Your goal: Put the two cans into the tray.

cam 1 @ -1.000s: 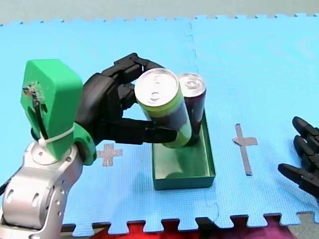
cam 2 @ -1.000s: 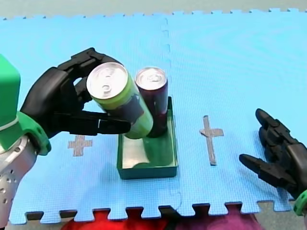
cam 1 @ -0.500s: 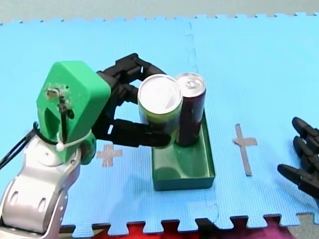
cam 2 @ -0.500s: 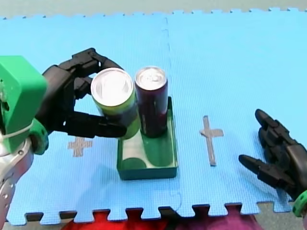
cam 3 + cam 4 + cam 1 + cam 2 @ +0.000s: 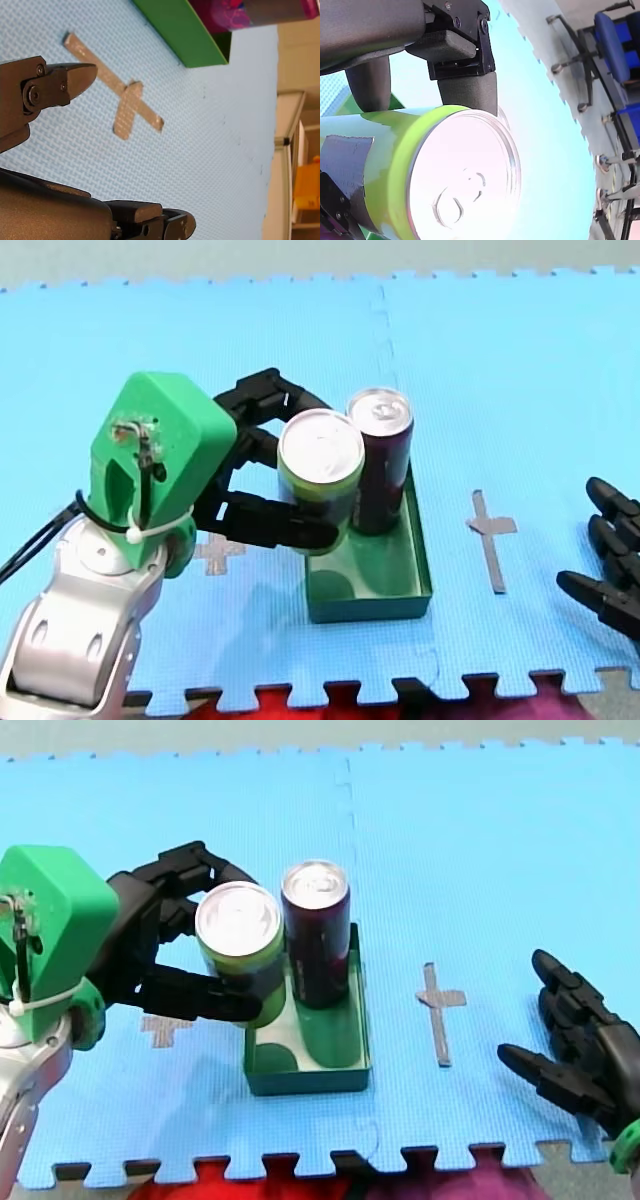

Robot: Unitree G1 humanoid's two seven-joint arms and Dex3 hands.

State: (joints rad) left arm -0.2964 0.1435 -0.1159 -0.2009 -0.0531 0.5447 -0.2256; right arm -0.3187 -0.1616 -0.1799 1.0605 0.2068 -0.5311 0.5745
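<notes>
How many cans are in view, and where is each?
2. The purple can stands at the green tray's far end. The green can, gripped by the left hand, is upright beside it at the tray's left wall. The right hand is at the mat's right edge.

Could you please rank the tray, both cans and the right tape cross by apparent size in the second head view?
1. tray
2. green can, in the left hand at the tray, and purple can: alike, fingers hiding part of the green one
3. tape cross
</notes>
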